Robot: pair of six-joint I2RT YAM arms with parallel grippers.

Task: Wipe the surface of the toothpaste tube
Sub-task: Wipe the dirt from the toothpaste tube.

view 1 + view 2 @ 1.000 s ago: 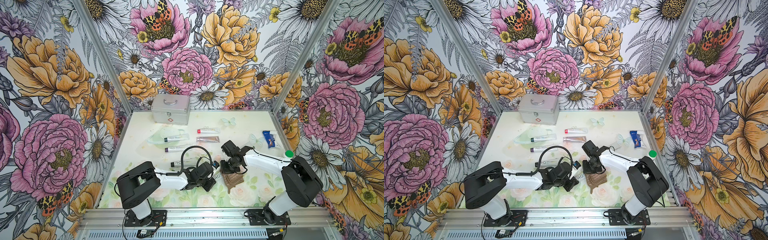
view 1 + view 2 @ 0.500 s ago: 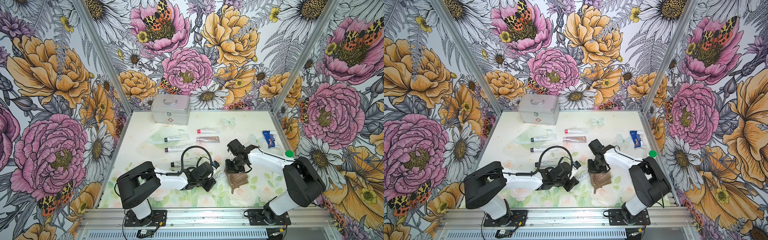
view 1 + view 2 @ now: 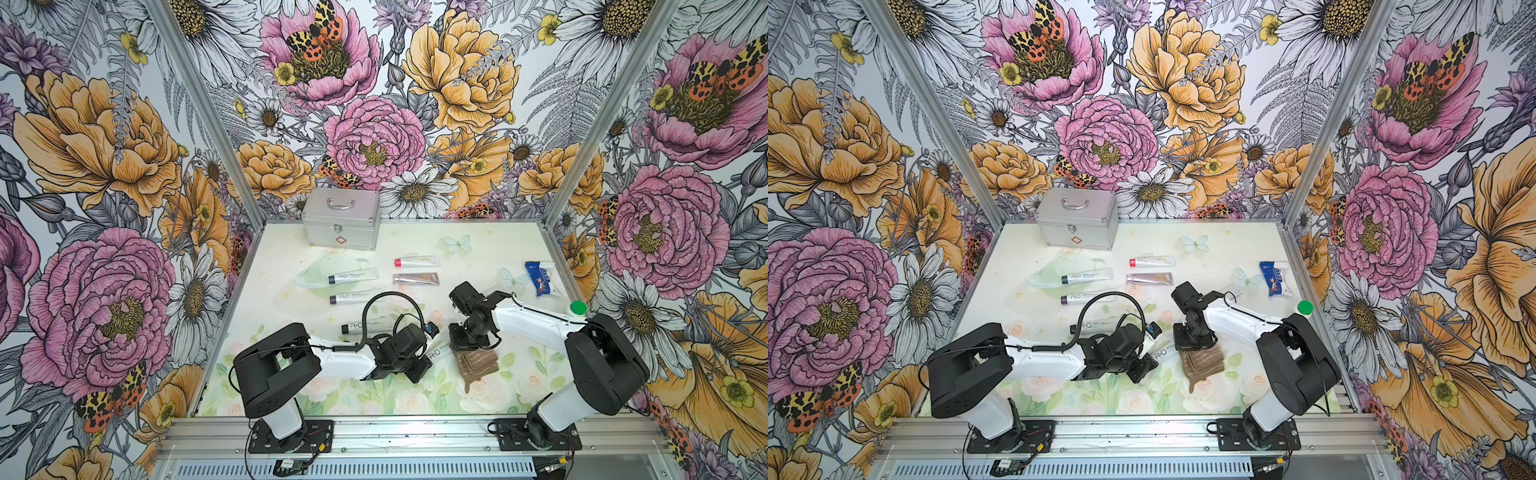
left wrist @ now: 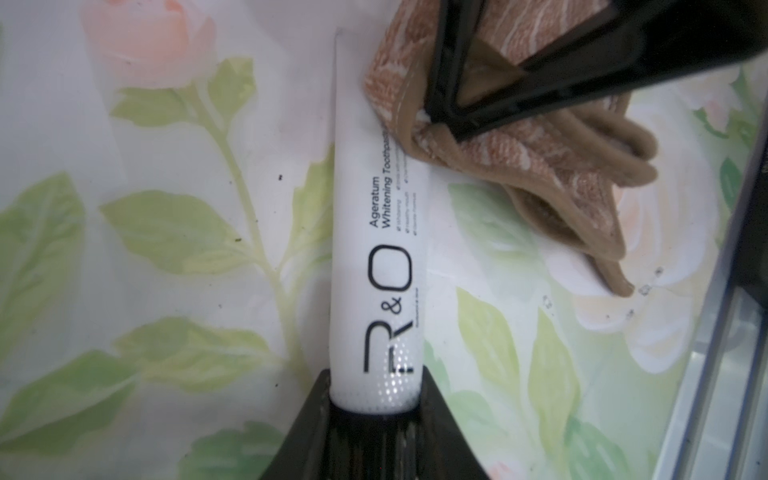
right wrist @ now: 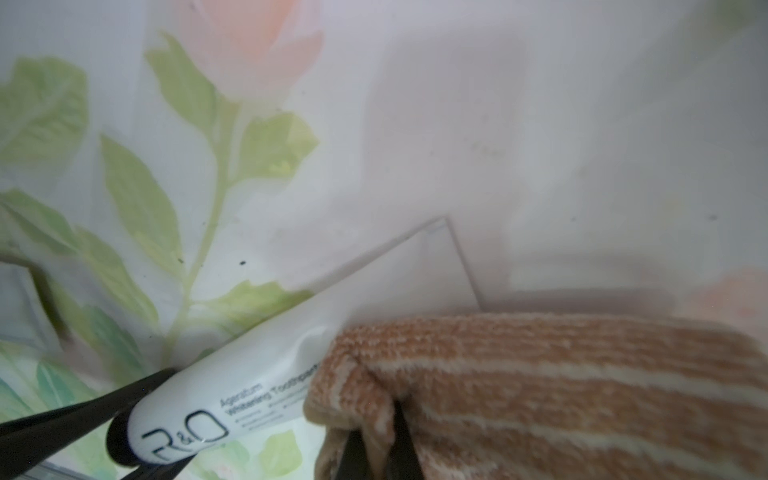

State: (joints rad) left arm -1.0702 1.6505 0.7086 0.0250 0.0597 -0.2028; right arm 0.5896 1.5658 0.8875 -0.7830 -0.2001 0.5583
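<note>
Currently, in both top views, the toothpaste tube (image 3: 435, 354) lies between the two arms toward the front of the table (image 3: 478, 249), and the brown cloth (image 3: 478, 362) covers part of its printed body.

Left wrist view: the left gripper (image 4: 376, 401) is clamped on the tube's cap end. Hold that grip firm so the tube cannot slide.

Right wrist view: the right gripper (image 5: 378, 440) is pinched closed on the cloth, which overlaps the tube's printed face. Draw the cloth along the tube's length with light downward pressure, and do not snag the crimped tail.
</note>
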